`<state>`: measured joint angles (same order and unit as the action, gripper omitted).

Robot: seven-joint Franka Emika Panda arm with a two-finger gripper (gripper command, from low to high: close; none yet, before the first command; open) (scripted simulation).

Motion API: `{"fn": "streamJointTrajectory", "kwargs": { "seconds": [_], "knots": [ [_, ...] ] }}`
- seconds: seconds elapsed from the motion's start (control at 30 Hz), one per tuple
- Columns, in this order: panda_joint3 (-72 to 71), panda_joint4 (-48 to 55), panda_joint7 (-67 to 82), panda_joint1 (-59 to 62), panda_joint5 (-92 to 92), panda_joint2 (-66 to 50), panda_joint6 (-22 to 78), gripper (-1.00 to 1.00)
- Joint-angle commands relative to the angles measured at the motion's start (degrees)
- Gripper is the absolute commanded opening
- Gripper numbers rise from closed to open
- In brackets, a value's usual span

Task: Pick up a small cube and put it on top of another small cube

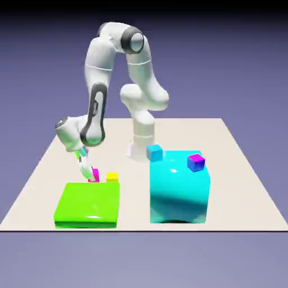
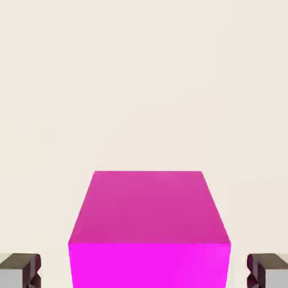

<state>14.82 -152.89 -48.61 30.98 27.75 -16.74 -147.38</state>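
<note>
With the big green block taken as the landmark, the small magenta-pink cube is seen on the table just behind it in the exterior view, partly hidden by the gripper. In the hand view the two fingertips are spread wide, one on either side of the cube, with a gap left at each side; nothing is gripped. The small yellow cube is placed behind the green block's corner on the exterior view's right. Well to the right of the green block, the big cyan block is seen; the small cube with magenta top and blue sides and a small light-blue cube appear near its upper part.
</note>
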Motion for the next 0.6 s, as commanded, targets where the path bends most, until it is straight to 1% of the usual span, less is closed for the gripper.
{"fn": "streamJointTrajectory", "kwargs": {
  "seconds": [0.0, 0.2, 0.57],
  "knots": [
    [0.0, 0.0, 0.0, 0.0, 0.0, 0.0, 0.0, -1.00],
    [6.2, 0.8, -9.0, -3.5, -11.6, 12.3, 11.4, -1.00],
    [-16.6, 13.3, -26.0, -12.9, -10.6, 30.2, 38.7, -1.00]
  ]
}}
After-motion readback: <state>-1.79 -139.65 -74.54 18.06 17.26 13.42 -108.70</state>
